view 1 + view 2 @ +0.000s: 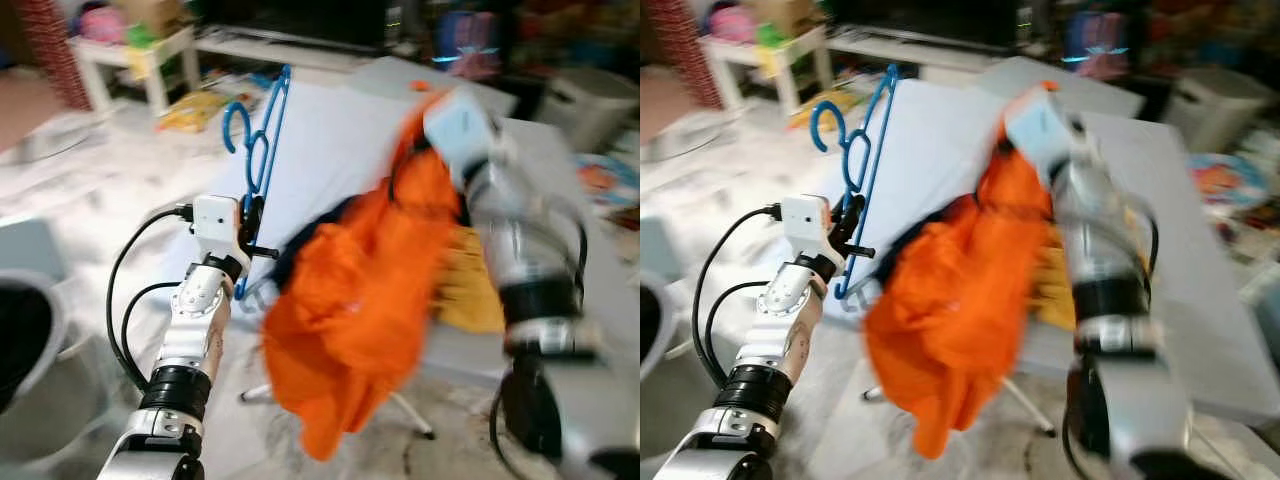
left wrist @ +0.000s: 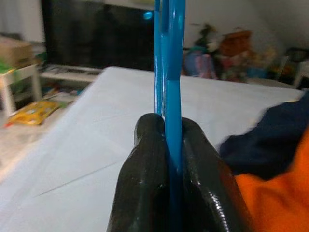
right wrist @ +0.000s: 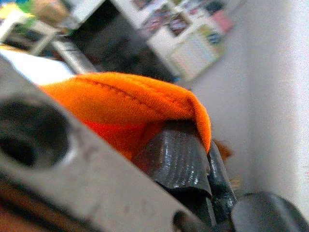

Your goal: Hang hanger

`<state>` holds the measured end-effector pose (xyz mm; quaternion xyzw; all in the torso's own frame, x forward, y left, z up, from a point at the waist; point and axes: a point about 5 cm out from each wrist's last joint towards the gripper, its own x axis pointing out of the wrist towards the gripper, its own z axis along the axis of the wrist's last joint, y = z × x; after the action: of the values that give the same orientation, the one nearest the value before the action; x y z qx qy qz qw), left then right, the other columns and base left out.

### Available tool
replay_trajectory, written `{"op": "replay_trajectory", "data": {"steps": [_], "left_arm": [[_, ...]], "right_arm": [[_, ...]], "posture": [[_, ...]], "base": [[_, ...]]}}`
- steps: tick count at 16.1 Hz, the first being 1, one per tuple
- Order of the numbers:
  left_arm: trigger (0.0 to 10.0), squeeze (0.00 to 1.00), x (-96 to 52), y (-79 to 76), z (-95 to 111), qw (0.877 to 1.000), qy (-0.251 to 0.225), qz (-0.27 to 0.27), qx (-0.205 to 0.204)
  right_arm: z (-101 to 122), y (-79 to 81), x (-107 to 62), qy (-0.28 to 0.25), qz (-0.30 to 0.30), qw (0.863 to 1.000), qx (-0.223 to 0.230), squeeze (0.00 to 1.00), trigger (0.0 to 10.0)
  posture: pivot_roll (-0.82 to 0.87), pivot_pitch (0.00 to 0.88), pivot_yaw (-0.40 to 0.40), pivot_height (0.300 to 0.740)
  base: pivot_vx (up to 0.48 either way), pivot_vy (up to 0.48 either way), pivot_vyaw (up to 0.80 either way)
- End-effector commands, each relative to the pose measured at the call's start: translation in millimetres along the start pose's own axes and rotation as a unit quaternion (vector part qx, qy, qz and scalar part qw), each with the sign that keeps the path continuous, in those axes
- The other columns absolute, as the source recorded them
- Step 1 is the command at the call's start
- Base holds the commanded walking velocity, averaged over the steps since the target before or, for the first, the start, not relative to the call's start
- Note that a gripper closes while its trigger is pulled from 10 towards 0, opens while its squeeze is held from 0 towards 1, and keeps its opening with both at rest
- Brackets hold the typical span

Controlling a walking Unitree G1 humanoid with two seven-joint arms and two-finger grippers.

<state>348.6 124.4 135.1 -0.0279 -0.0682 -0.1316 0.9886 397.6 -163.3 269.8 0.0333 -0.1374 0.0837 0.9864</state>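
Holding the thin blue plastic hanger (image 1: 262,135) upright by its lower bar, the left gripper (image 2: 166,145) has its two black fingers pressed tight against the bar from both sides, with no gap left between them; the hook end of the hanger points up and away from the robot, over the left edge of the pale grey-white table top (image 1: 330,140). To the robot's right, the right gripper (image 3: 193,159) is raised beside the hanger and has a fold of the bright orange knitted garment (image 1: 360,290) pinched between its closed fingers; the rest of the cloth hangs down in a loose bunch between the two arms, with a dark navy cloth lying on the table behind it, close to the hanger but, as far as I can tell, not yet threaded onto it. A yellow cloth (image 1: 475,290) lies on the table behind the right arm.

By my reading the task is at an early to middle stage: hanger and garment are each secured in a gripper and brought near one another; what remains is to work the hanger into the neck and shoulders of the garment, then carry it to a rail or hook, none of which I can pick out.

No brand, label or writing is legible; the head views are motion-blurred and the background items are too small to read.
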Motion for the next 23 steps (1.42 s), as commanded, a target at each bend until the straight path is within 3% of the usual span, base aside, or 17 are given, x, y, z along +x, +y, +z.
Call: {"op": "replay_trajectory", "data": {"steps": [1, 6, 9, 13, 15, 16, 17, 18, 19, 20, 21, 22, 23], "left_arm": [[10.0, 0.0, -4.6, -8.9, -16.1, 0.999, 0.033, -0.011, -0.008], [10.0, 0.0, -5.6, -11.1, -19.0, 0.999, 0.037, -0.012, -0.01], [10.0, 0.0, -6.0, -10.1, -23.4, 0.999, 0.051, 0.009, 0.011], [10.0, 0.0, -5.9, -14.5, -25.6, 0.998, 0.054, 0.008, 0.011], [10.0, 0.0, -6.3, -15.2, -25.8, 0.998, 0.051, 0.016, 0.01], [10.0, 0.0, -6.7, -15.8, -25.8, 0.999, 0.05, 0.019, 0.009], [10.0, 0.0, -7.4, -15.9, -26.1, 0.999, 0.05, 0.02, 0.008], [10.0, 0.0, -8.6, -16.5, -27.0, 0.999, 0.05, 0.021, 0.007], [10.0, 0.0, -8.9, -17.0, -27.2, 0.999, 0.05, 0.021, 0.007], [10.0, 0.0, -9.3, -17.8, -27.7, 0.999, 0.05, 0.02, 0.006], [10.0, 0.0, -9.0, -18.9, -27.9, 0.999, 0.051, 0.017, 0.004], [10.0, 0.0, -8.6, -19.4, -27.9, 0.999, 0.051, 0.015, 0.004], [10.0, 0.0, -7.5, -20.4, -27.6, 0.999, 0.051, 0.011, 0.002]], "right_arm": [[11.3, -9.1, 6.8, -0.012, -0.02, 1.0, 0.0, 0.0, 10.0], [59.4, -1.3, 33.6, -0.072, -0.014, 0.997, -0.012, 0.0, 10.0], [83.1, -4.4, 38.1, -0.113, -0.021, 0.993, 0.001, 0.0, 10.0], [134.6, -4.8, 44.1, -0.187, -0.028, 0.982, 0.007, 0.0, 10.0], [154.9, -12.8, 41.7, -0.218, -0.063, 0.974, 0.0, 0.0, 10.0], [146.9, -15.1, 41.2, -0.212, -0.07, 0.975, -0.005, 0.0, 10.0], [125.8, -13.1, 41.7, -0.184, -0.059, 0.981, -0.025, 0.0, 10.0], [89.1, -9.9, 39.5, -0.137, -0.036, 0.988, -0.061, 0.0, 10.0], [76.6, -9.2, 37.8, -0.121, -0.028, 0.99, -0.073, 0.0, 10.0], [43.8, -8.5, 31.8, -0.074, -0.01, 0.992, -0.105, 0.0, 10.0], [-18.1, -9.6, 12.0, 0.029, 0.036, 0.986, -0.161, 0.0, 10.0], [-34.2, -11.1, 3.9, 0.057, 0.055, 0.981, -0.176, 0.0, 10.0], [-59.1, -17.0, -13.2, 0.1, 0.088, 0.971, -0.198, 1.0, 10.0]], "posture": [[0.18, 0.0, -0.107, 0.74], [0.19, 0.0, -0.111, 0.74], [0.18, 0.0, -0.109, 0.74], [0.19, 0.0, -0.122, 0.74], [0.2, 0.0, -0.135, 0.74], [0.2, 0.0, -0.14, 0.74], [0.2, 0.0, -0.141, 0.74], [0.2, 0.0, -0.141, 0.74], [0.2, 0.0, -0.14, 0.74], [0.19, 0.0, -0.138, 0.74], [0.18, 0.0, -0.131, 0.74], [0.18, 0.0, -0.131, 0.74], [0.17, 0.0, -0.125, 0.74]], "base": [[0.281, 0.0, 0.0], [0.326, 0.0, 0.0], [0.0, 0.0, 0.0], [0.0, 0.0, 0.0], [0.0, 0.0, 0.0], [0.0, 0.0, 0.0], [0.0, 0.0, 0.0], [0.0, 0.0, 0.0], [0.0, 0.0, 0.0], [0.0, 0.0, 0.0], [0.0, 0.0, 0.0], [0.0, 0.0, 0.0], [0.0, 0.0, 0.0]]}}
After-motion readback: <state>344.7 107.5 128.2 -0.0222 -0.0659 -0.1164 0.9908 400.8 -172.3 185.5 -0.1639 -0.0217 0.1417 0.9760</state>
